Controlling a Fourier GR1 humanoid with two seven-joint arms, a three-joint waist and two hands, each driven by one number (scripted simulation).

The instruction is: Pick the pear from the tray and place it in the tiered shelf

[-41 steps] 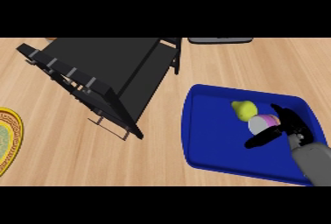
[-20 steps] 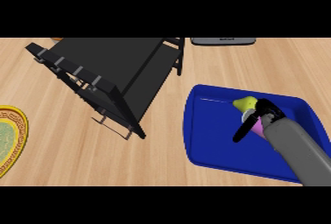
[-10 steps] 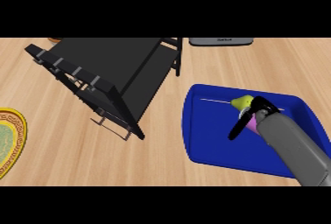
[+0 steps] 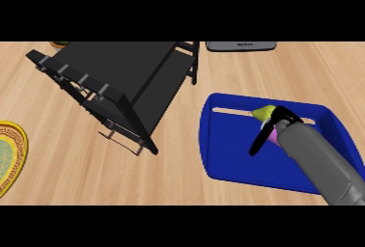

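The yellow-green pear [image 4: 263, 113] lies near the far edge of the blue tray [image 4: 228, 154], at the right of the head view. My right hand [image 4: 279, 123] hovers right over it, and the grey forearm comes in from the lower right. The fingers [image 4: 258, 144] stretch straight toward the lower left across a pink thing [image 4: 273, 138], while the thumb arches by the pear's right side. Much of the pear is hidden under the hand. The black tiered shelf [image 4: 121, 72] stands at the upper left, tilted in view. My left hand does not show.
A yellow-rimmed plate [image 4: 8, 157] sits at the left edge. A grey object [image 4: 241, 46] lies at the far edge of the wooden counter. Bare counter separates the shelf from the tray.
My right hand swung in from the tray's right side to over the pear, then stayed nearly still for the last half second. The pear remains in the tray.
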